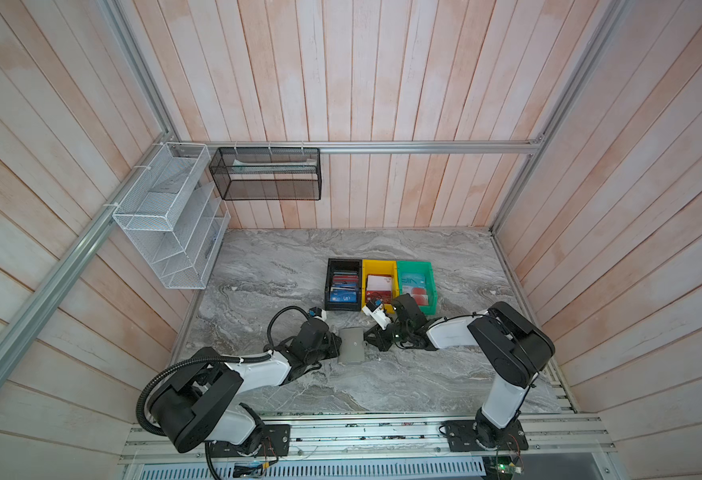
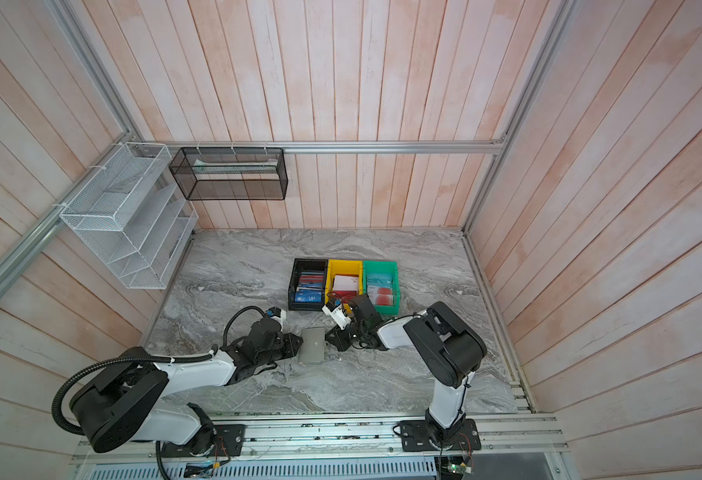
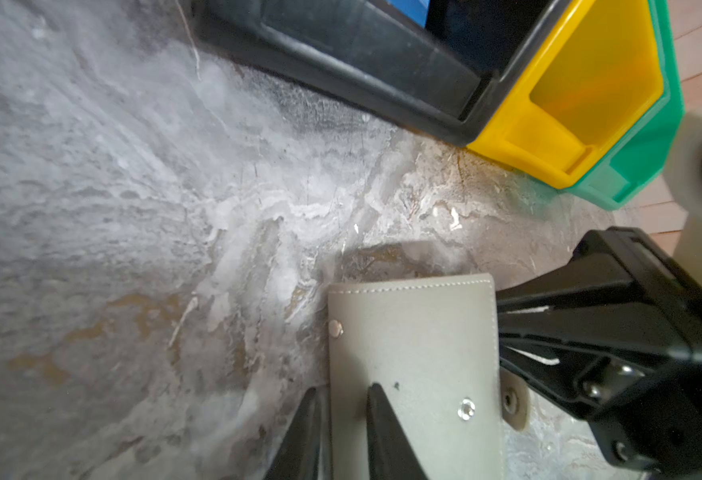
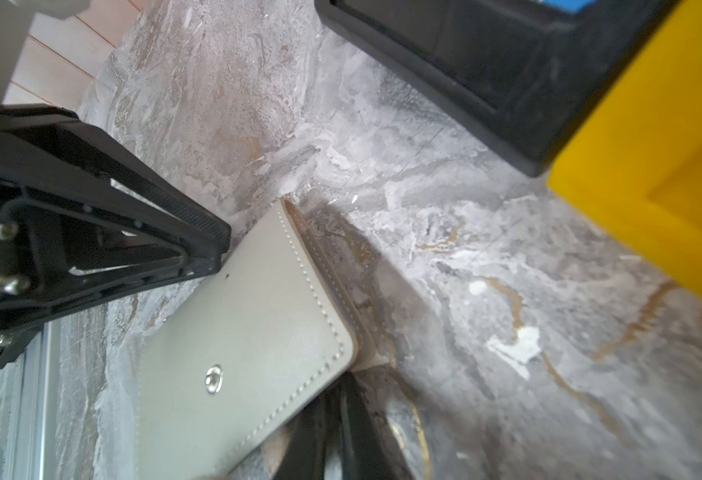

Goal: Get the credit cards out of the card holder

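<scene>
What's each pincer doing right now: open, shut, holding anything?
Left pincer: closed, pinching one edge of the card holder.
Right pincer: closed, tips tucked under the cover at the opposite edge of the card holder.

Left arm (image 1: 258, 368) with ribbed black hose (image 1: 155, 377) and right arm (image 1: 445, 332): white shells, black joints

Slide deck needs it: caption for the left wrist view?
Left tool straddles one edge of the card holder, right tool at the opposite edge, bins beyond.
</scene>
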Controlling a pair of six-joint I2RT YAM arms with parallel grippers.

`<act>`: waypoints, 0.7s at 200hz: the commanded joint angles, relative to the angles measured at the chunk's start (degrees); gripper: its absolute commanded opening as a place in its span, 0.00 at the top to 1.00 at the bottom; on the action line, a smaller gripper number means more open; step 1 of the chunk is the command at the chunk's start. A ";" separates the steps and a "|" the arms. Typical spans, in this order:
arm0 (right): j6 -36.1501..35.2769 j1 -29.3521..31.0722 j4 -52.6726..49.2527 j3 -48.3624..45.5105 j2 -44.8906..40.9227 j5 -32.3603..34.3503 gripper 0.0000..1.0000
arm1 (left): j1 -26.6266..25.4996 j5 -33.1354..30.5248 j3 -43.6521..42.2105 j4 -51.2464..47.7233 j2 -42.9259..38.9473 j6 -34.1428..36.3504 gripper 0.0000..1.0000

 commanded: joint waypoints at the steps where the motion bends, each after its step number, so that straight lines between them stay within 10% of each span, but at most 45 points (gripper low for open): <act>1: 0.09 0.46 -0.92 0.18 0.01 -1.05 0.88 | -0.09 0.77 -0.72 0.88 1.14 -0.51 0.77; 140: -4.14 7.94 -13.48 10.29 -1.79 0.21 0.88 | -0.09 -1.45 -0.22 -5.14 -1.46 0.38 0.78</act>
